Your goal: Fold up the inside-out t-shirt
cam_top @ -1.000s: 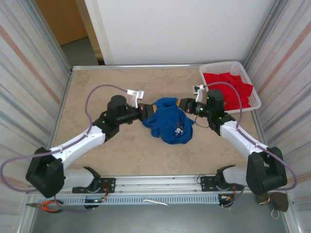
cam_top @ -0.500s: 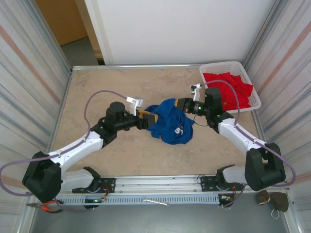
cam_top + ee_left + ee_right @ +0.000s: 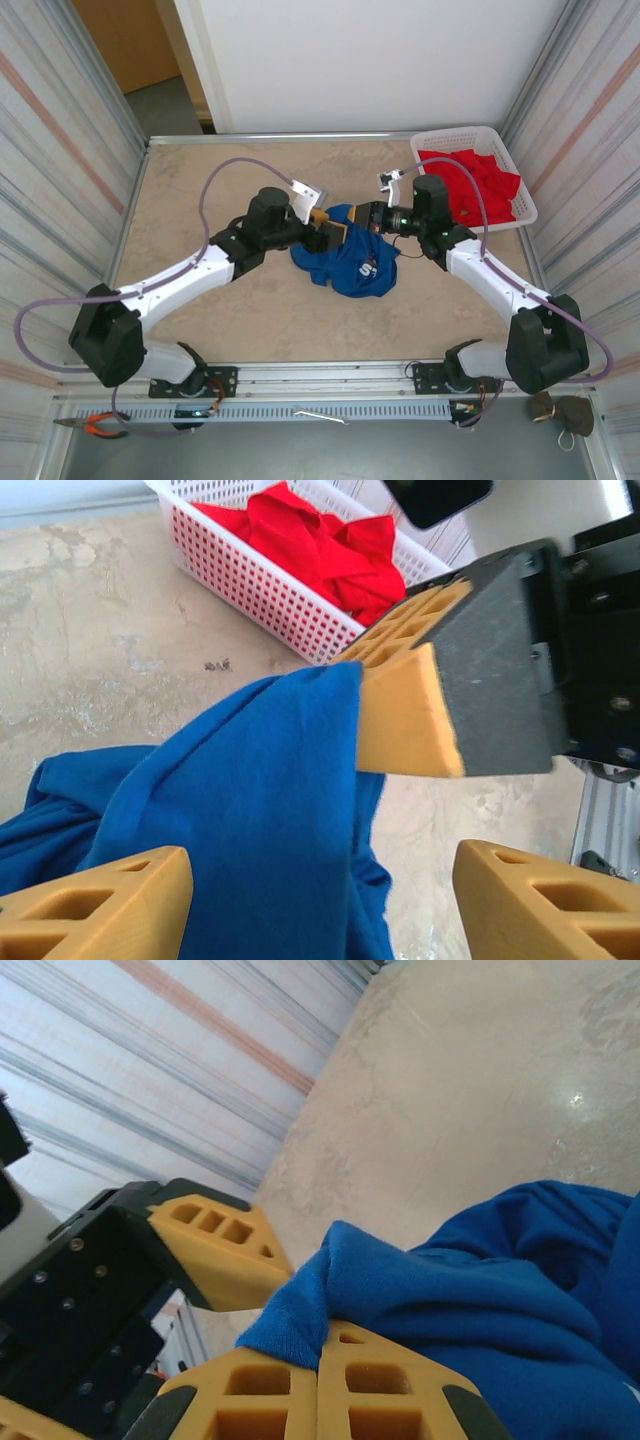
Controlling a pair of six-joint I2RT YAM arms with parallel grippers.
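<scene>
The royal-blue t-shirt (image 3: 352,266) lies bunched at mid-table with a white graphic (image 3: 368,268) facing up; its top edge is lifted. My right gripper (image 3: 353,214) is shut on a fold of that edge, and in the right wrist view the blue fold (image 3: 470,1290) is pinched at the tips (image 3: 320,1348). My left gripper (image 3: 330,226) is right beside it, nearly tip to tip. In the left wrist view the left gripper (image 3: 322,885) stands open, and the hanging blue cloth (image 3: 250,810) lies between its fingers, nearer the left finger (image 3: 95,900).
A white mesh basket (image 3: 460,132) holding a red garment (image 3: 478,185) stands at the back right, close behind the right arm; in the left wrist view the basket (image 3: 260,580) is just beyond the shirt. Metal rails edge the beige table (image 3: 200,190).
The left gripper has swung right and toward the back to meet the right gripper. The right gripper has moved left with the shirt's edge.
</scene>
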